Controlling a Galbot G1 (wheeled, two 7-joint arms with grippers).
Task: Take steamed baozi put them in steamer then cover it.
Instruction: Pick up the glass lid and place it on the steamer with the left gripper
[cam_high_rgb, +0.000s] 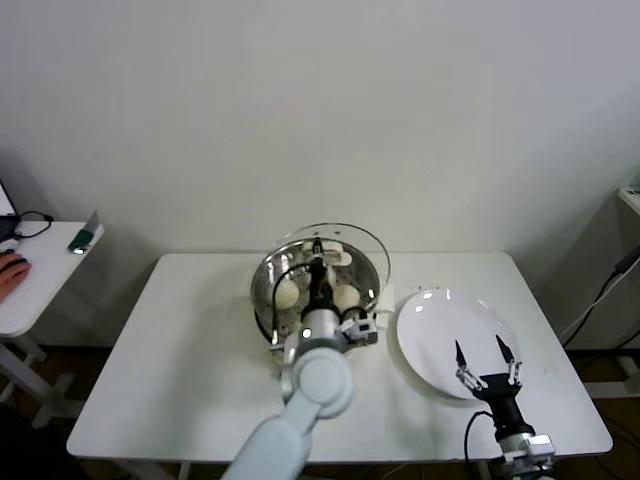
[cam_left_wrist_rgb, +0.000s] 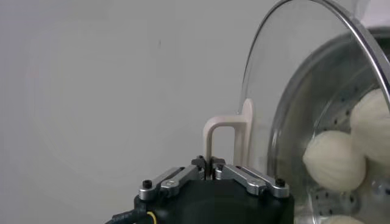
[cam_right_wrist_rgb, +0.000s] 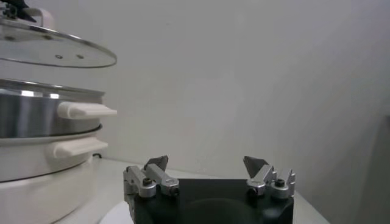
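Note:
The steamer (cam_high_rgb: 265, 292) stands at the table's middle back, with cream-white baozi (cam_high_rgb: 288, 293) on its holed tray. My left gripper (cam_high_rgb: 317, 262) is shut on the white handle (cam_left_wrist_rgb: 220, 137) of the glass cover (cam_high_rgb: 340, 233) and holds it a little above the pot's rim, not resting on it. In the left wrist view the cover (cam_left_wrist_rgb: 292, 73) hangs in front of the pot, with baozi (cam_left_wrist_rgb: 334, 161) behind the glass. My right gripper (cam_high_rgb: 486, 352) is open and empty over the white plate (cam_high_rgb: 430, 310). The right wrist view shows the cover (cam_right_wrist_rgb: 55, 49) hovering above the steamer (cam_right_wrist_rgb: 42, 115).
The white plate lies right of the steamer with nothing on it. A side table (cam_high_rgb: 40, 270) with a cable and a small device stands at the far left. The white table (cam_high_rgb: 180, 380) ends near my body.

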